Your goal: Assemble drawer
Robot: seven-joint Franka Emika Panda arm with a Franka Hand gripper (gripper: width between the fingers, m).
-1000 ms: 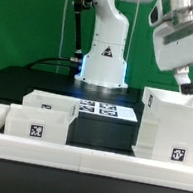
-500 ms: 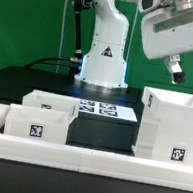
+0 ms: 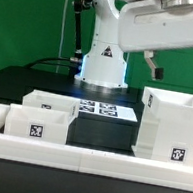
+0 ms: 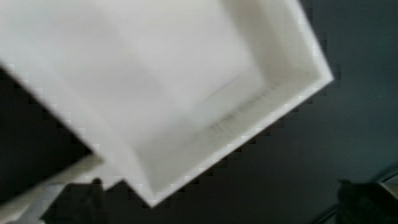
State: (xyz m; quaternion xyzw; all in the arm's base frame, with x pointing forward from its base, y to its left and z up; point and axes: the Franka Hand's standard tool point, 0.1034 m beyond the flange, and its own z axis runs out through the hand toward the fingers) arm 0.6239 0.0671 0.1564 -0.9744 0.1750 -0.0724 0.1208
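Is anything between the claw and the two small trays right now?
Nothing visible does. The claw hangs high in open air. The front tray and the back tray sit uncovered at the exterior view's left; the tall housing stands apart at its right.

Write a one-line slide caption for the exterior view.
Gripper hangs clear above the drawer housing; near tray and far tray sit apart at the exterior view's left.

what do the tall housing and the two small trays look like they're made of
Housing: seemingly white plastic with a matte finish; the colour is even, the walls are thin and straight, and no grain shows. Front tray and rear tray: apparently the same matte white plastic, with the same thin walls. The black-and-white tags look like flat print or stickers; the pictures cannot settle which.
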